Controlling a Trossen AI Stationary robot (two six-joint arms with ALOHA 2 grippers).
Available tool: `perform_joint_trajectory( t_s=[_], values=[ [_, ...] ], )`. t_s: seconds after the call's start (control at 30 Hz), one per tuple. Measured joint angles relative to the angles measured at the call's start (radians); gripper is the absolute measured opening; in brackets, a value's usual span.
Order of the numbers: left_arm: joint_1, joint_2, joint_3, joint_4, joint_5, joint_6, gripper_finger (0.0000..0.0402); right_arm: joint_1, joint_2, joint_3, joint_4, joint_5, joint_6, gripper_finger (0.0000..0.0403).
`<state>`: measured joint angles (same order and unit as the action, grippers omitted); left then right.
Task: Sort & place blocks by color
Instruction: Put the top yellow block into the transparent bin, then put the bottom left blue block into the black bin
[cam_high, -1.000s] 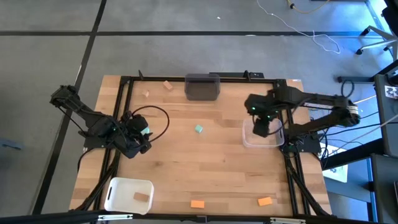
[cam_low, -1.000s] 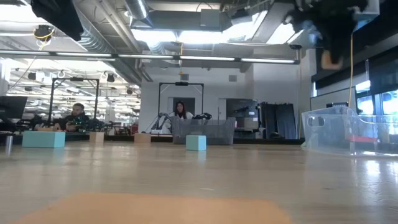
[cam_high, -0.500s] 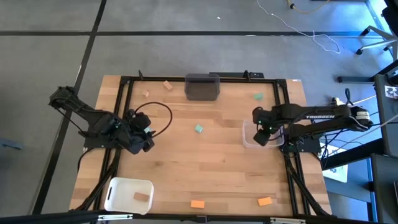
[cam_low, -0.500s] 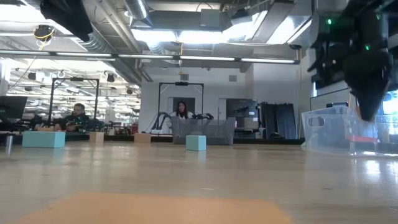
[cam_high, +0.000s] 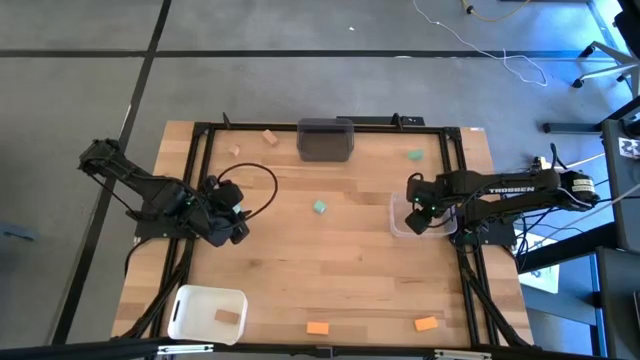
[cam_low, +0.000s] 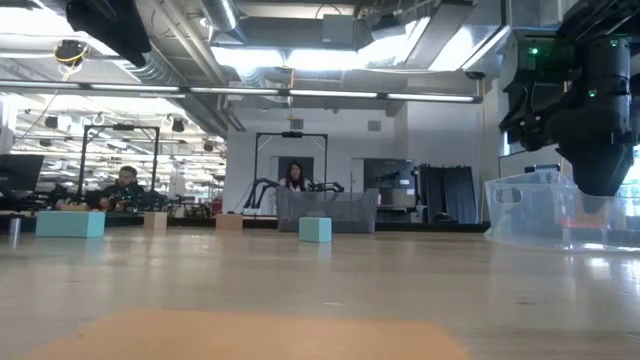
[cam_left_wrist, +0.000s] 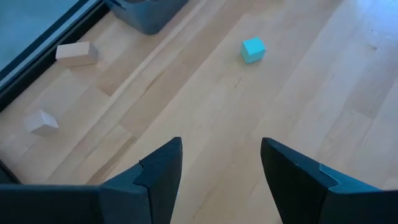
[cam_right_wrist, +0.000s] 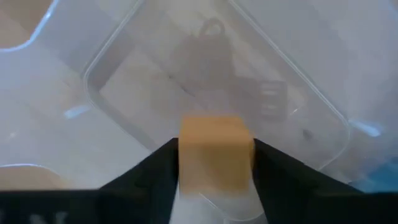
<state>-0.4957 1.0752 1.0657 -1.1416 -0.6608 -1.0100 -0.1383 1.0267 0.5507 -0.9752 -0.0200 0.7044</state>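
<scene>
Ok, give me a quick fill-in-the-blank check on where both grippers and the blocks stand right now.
1. The right gripper is letting go of an ______ block.
2. That gripper hangs over the ______ plastic bin.
3. The left gripper is open, and the loose block ahead of it is ______ in color.
4. The white bin holds one ______ wood block.

Missing words: orange; clear; teal-green; tan
</scene>
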Motion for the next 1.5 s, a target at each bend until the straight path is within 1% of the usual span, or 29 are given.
perform_joint_trajectory(
  t_s=[0.07,0.13,0.3,0.37,0.5,0.6,0.7,0.77,0.87,0.97,1.07,1.13,1.27,1.33,1.4,1.5],
  values=[
    [0.0,0.0,0.0,0.006,0.0,0.0,0.021,0.0,0.0,0.0,0.0,0.0,0.001,0.0219],
    [0.0,0.0,0.0,0.009,0.001,0.0,0.021,0.0,0.0,0.0,0.0,0.0,0.001,0.0222],
    [0.0,0.0,0.0,0.01,0.001,0.0,0.021,0.0,0.0,0.001,0.001,-0.003,-0.001,0.0208],
    [0.0,0.0,0.0,0.011,0.001,-0.001,0.021,0.0,-0.001,0.011,0.003,-0.032,-0.002,0.0203],
    [0.0,0.0,0.0,0.024,0.001,0.0,0.021,0.0,-0.002,0.079,0.006,-0.079,-0.036,0.0201],
    [0.0,0.0,0.0,0.024,0.004,0.004,0.021,0.0,-0.002,0.157,0.005,-0.079,-0.078,0.0201],
    [0.002,0.0,0.0,0.02,0.064,0.037,0.021,0.0,-0.002,0.246,0.005,-0.079,-0.117,0.0201],
    [0.018,0.0,0.0,0.019,0.118,0.016,0.021,0.0,-0.002,0.309,0.005,-0.079,-0.141,0.0202],
    [0.066,0.0,0.0,-0.008,0.247,0.01,0.021,0.0,-0.002,0.396,0.008,-0.059,-0.187,0.0201],
    [0.13,0.01,0.001,-0.075,0.357,0.075,0.0207,0.0,-0.002,0.467,0.008,-0.008,-0.239,0.0201],
    [0.204,0.022,0.001,-0.191,0.44,0.122,0.0206,0.0,-0.002,0.518,0.008,0.031,-0.283,0.0201],
    [0.248,0.03,0.001,-0.247,0.478,0.19,0.0206,0.0,-0.002,0.542,0.008,0.041,-0.305,0.0201],
    [0.284,0.031,0.001,-0.166,0.462,0.445,0.0206,0.0,-0.002,0.569,0.008,0.053,-0.327,0.0201],
    [0.3,0.033,0.001,-0.129,0.456,0.535,0.0206,0.0,-0.002,0.575,0.006,0.053,-0.343,0.02],
    [0.318,0.036,0.001,-0.137,0.45,0.569,0.0206,0.0,-0.002,0.576,0.007,0.054,-0.351,0.02],
    [0.345,0.065,0.0,-0.118,0.44,0.572,0.0206,0.0,-0.002,0.576,0.005,0.054,-0.364,0.02]
  ],
)
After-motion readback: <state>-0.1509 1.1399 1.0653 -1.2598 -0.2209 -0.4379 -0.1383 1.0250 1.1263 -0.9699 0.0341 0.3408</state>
